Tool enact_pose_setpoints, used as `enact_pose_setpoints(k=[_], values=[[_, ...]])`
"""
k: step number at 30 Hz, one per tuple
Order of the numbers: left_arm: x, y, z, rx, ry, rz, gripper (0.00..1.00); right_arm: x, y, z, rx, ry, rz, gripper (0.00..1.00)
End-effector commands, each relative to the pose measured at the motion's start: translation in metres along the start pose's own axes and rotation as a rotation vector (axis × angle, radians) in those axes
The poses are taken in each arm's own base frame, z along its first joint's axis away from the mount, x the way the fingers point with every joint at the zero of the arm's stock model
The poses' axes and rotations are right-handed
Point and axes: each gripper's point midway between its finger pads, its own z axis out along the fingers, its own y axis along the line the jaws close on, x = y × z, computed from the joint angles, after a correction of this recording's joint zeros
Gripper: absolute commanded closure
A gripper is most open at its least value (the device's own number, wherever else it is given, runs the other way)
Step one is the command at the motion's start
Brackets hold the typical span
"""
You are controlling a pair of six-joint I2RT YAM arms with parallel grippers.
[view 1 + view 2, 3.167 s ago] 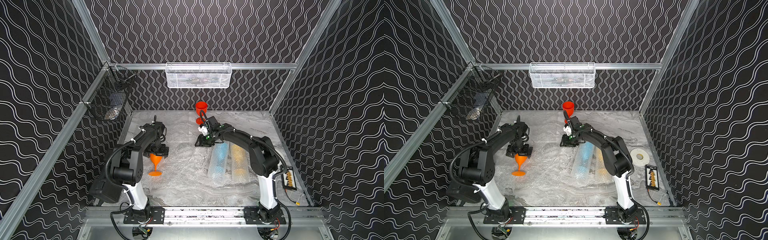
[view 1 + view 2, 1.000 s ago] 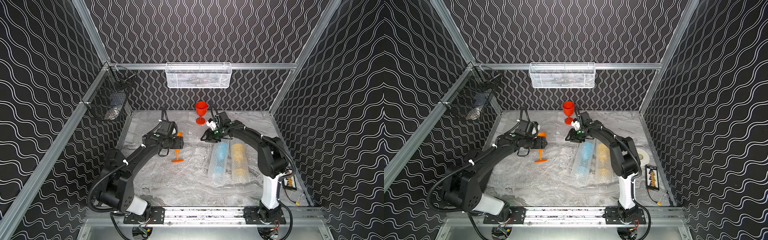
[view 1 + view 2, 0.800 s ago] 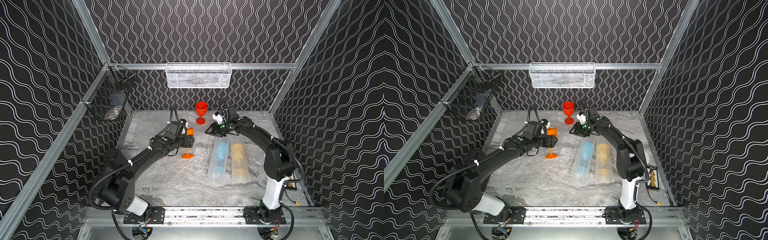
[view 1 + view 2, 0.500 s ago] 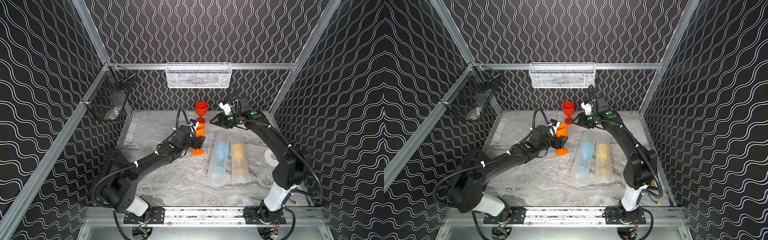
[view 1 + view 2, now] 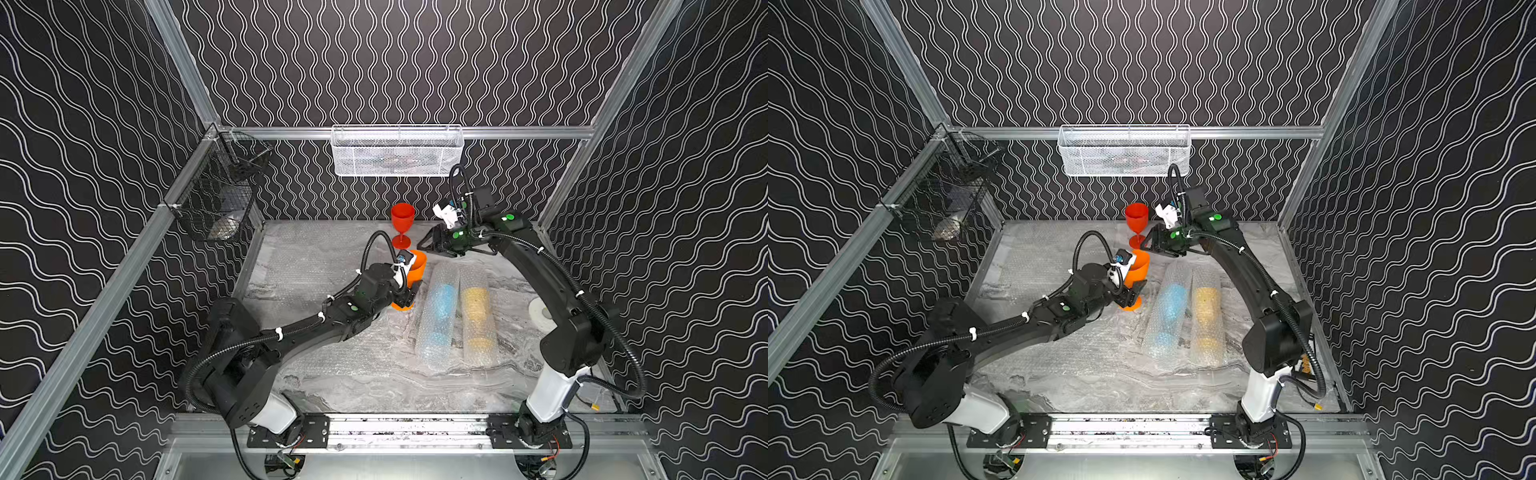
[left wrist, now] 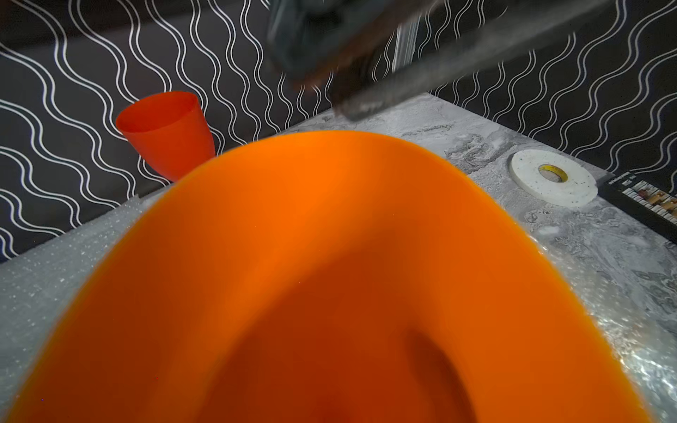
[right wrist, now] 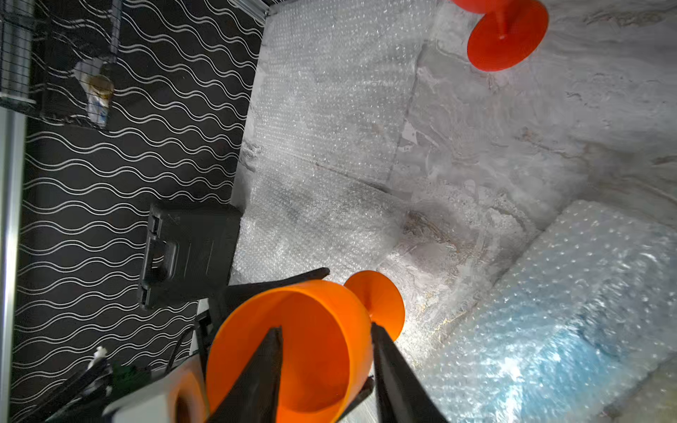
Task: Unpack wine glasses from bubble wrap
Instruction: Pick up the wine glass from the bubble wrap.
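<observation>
1. Now we have the orange glass [image 5: 417, 268] upright in the left gripper [image 5: 409, 294], whose jaws are clamped on its bowl. It is around the middle of the desk [image 5: 374, 386], between the red glass [image 5: 402, 216] standing at the back and the two wrapped tubes.
2. We cannot tell whether its round foot touches the desk. We judge the step in hand to be the handover, so we bring it slowly to the right gripper.
3. Later we pick a bare, flat patch for the foot. The loose bubble wrap [image 5: 303, 266] lying around looks soft and uneven, and a foot half on a sheet edge would likely rock.
4. We leave room beside the red glass, so the bowls do not knock.
5. The right gripper [image 5: 422, 245] hovers empty above and behind the orange glass, jaws partly apart. We bring its jaws to the glass.
6. We open the left jaws only once the right gripper holds the glass, then draw back sideways from the bowl.
7. The blue glass [image 5: 444, 297] and yellow glass [image 5: 476, 299] lie wrapped side by side just beside the orange glass, and we avoid brushing them.
</observation>
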Motion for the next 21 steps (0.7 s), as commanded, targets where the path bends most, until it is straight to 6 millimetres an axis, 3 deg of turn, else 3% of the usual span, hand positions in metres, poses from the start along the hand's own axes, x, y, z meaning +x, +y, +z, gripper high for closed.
enact_pose_setpoints(k=[1, 7, 11, 15, 21], values=[[-0.019, 0.004, -0.001, -0.028, -0.054, 0.06, 0.25, 0.012, -0.004, 0.004, 0.035, 0.051, -0.003, 0.59], [-0.029, 0.003, -0.006, -0.032, -0.076, 0.065, 0.25, 0.014, -0.015, 0.01, 0.104, 0.059, -0.011, 0.63], [-0.028, 0.003, -0.004, -0.036, -0.06, 0.073, 0.24, 0.012, -0.018, 0.009, 0.122, 0.048, -0.015, 0.74], [-0.022, 0.005, 0.002, -0.054, -0.033, 0.074, 0.24, 0.01, -0.019, 0.007, 0.14, 0.039, -0.022, 0.93], [-0.015, -0.005, 0.016, -0.035, 0.019, 0.067, 0.19, 0.004, -0.022, 0.008, 0.169, 0.02, -0.029, 1.0]])
